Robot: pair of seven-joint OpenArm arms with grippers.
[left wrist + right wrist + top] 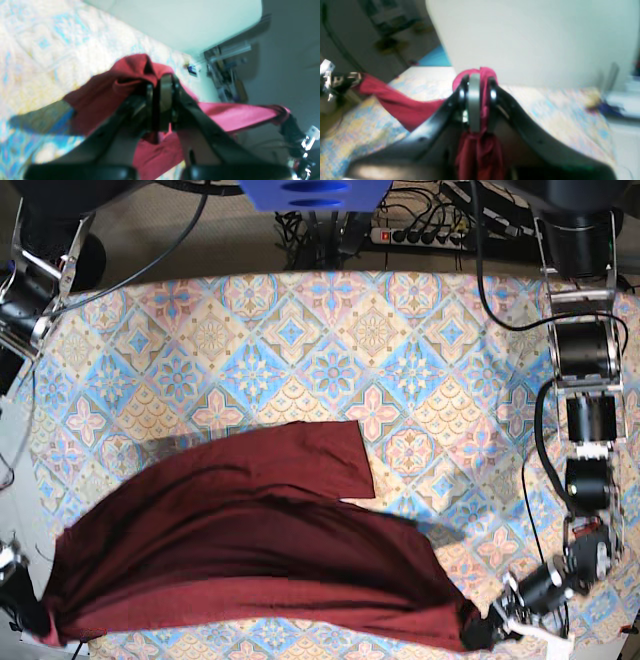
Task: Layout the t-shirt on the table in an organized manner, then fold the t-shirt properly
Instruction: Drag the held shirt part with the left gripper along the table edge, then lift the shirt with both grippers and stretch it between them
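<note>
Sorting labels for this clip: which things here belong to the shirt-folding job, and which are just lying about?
Job: t-shirt, table, left gripper and right gripper, both shut on the t-shirt.
Lying about: power strip, cables beyond the table.

The t-shirt (250, 550) is thin, soft, matt maroon jersey that drapes and wrinkles freely. The desk (420, 380) is covered in a matt printed cloth with a flat weave. The left gripper (160, 100) and right gripper (475, 100) have black, semi-gloss plastic fingers (520, 125) with smooth grey inner pads. Arm links (585, 350) show bare bright metal.
</note>
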